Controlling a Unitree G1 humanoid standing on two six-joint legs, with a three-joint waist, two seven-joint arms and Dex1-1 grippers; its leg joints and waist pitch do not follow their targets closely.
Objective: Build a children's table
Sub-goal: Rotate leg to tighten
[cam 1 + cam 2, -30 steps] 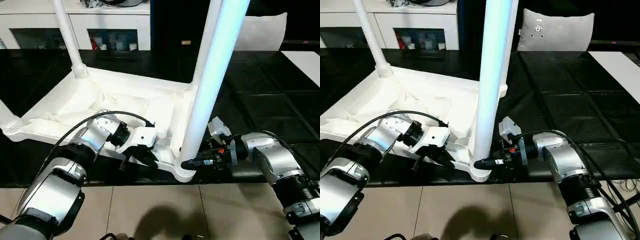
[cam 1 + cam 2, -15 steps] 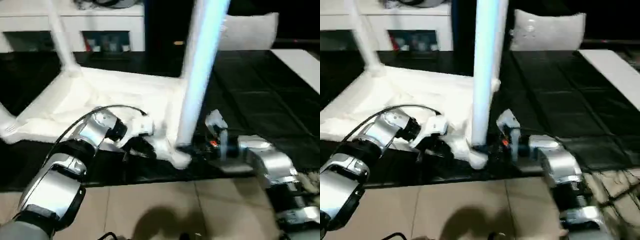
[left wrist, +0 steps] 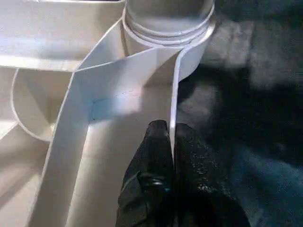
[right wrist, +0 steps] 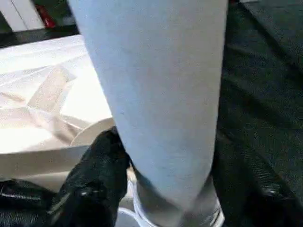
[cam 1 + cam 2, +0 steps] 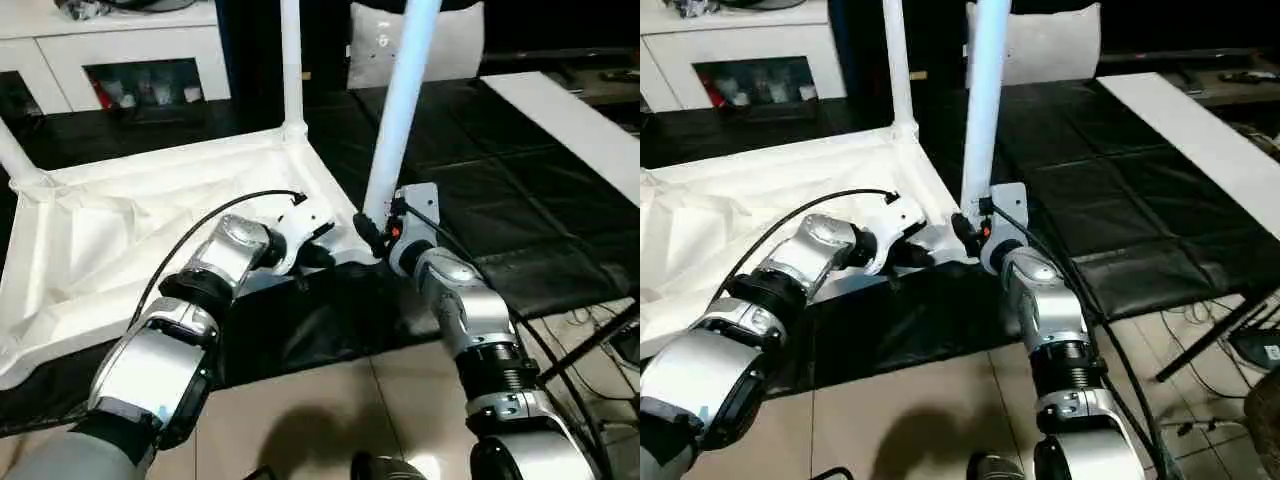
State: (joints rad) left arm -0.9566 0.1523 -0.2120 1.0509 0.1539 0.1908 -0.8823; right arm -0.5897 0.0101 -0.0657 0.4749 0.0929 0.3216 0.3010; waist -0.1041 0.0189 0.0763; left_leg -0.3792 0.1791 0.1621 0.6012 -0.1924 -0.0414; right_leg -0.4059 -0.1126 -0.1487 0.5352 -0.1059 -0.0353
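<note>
The children's table top [image 5: 120,230] lies upside down on a black mat, ribbed side up. Four white legs stand in its corner sockets: a near one [image 5: 400,110], a far one [image 5: 290,60], a left one [image 5: 15,155] and one out of view. My left gripper [image 3: 170,127] is shut on the thin rim wall of the top, just beside the near corner socket [image 3: 165,19]. My right gripper [image 4: 165,151] reaches in from the other side and hugs the base of the near leg [image 4: 156,85], with a black finger [image 4: 99,175] pressed on each side.
The black mat [image 5: 480,180] covers a raised table under and right of the top, with tiles [image 5: 330,420] in front. A grey-white pillow [image 5: 455,40] and a white cabinet [image 5: 110,60] stand at the back. A white panel [image 5: 570,120] lies far right, with cables [image 5: 1200,420] near it.
The camera has swung, so the whole scene sits differently in the picture. Both grippers stay at the near corner, left on the rim, right at the leg's base.
</note>
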